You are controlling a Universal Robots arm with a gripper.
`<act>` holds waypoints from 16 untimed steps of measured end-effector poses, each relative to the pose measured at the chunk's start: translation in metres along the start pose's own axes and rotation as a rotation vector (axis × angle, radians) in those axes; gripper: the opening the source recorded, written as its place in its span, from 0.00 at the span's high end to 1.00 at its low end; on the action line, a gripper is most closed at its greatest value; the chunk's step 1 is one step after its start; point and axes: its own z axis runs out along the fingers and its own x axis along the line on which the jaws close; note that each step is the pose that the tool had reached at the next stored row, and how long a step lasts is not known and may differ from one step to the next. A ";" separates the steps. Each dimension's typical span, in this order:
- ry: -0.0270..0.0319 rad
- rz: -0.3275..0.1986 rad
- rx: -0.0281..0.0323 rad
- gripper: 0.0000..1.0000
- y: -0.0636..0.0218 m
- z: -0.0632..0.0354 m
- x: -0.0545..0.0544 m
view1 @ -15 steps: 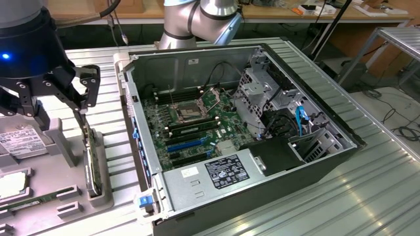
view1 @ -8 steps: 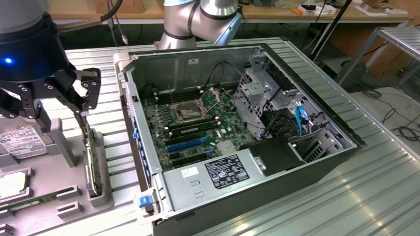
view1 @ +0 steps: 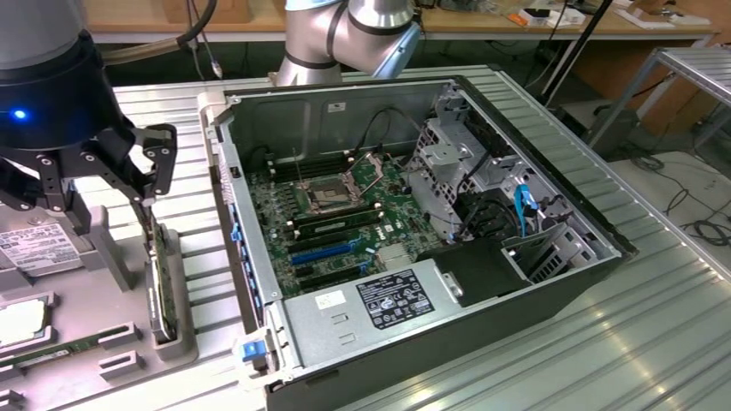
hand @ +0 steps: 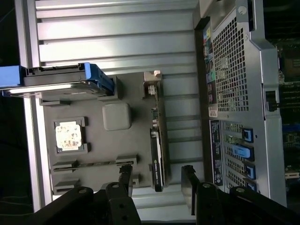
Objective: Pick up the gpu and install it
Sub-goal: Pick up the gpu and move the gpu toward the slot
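Note:
The gpu point(view1: 157, 282) is a thin dark card standing on edge in a slot of the grey parts tray point(view1: 120, 347), at the exterior view's left. My gripper point(view1: 109, 201) hangs above its near end, open and holding nothing. In the wrist view the gpu point(hand: 157, 150) runs lengthwise, its silver bracket at the end away from the gripper. The gripper point(hand: 157, 183) has one of its two dark fingers point(hand: 125, 180) on each side of the card's near end, apart from it. The open computer case point(view1: 457, 214) lies beside the tray, with blue expansion slots point(view1: 325, 253) on its motherboard.
The grey tray point(hand: 126, 140) also holds a hard drive in a blue caddy point(hand: 61, 82), a processor chip point(hand: 69, 136) and a green memory stick point(view1: 57, 351). The case's back panel point(hand: 234, 70) stands close beside the tray. Everything rests on a ribbed metal table point(view1: 639, 325).

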 end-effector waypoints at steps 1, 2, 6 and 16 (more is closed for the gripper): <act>0.0001 0.000 0.0000 0.46 0.0000 0.0005 0.000; 0.0000 0.000 0.0000 0.46 -0.0001 0.0010 0.000; 0.0000 0.000 0.0000 0.46 -0.0002 0.0037 0.000; 0.0000 0.000 0.0000 0.46 -0.0005 0.0107 0.000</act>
